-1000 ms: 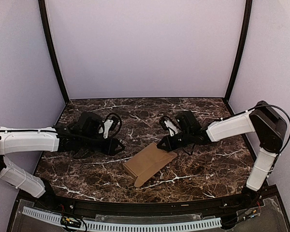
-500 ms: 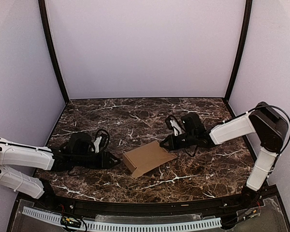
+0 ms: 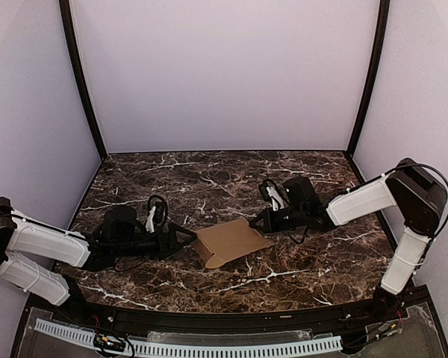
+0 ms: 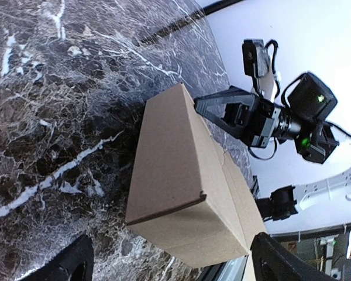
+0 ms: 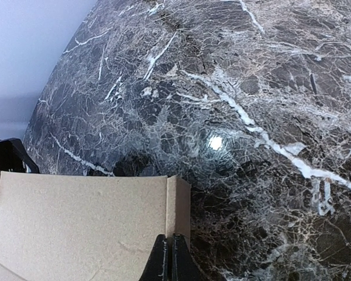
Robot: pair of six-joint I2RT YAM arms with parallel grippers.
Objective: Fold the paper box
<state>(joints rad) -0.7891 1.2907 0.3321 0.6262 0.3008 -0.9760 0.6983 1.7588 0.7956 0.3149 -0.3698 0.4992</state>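
Left arm: white segments, reaching low across the worktop from the left edge toward the centre.

Left tool: released. In the left wrist view its two black fingers stand wide apart at the bottom corners of the picture, with the box's near end lying ahead between them. Whether either finger touches the cardboard cannot be told.

Paper box: plain brown cardboard, partly folded into a low box, with flaps still sticking out. It lies flat on the dark, white-veined marble worktop near its centre, turned at a slant to the table edge, between the two tools.

Right tool: clenched. In the right wrist view the fingers are pressed together with only a thin seam showing, and the tip rests at the box's right corner. No cardboard shows between them.

Right arm: white forearm, stretched in low from the right side.
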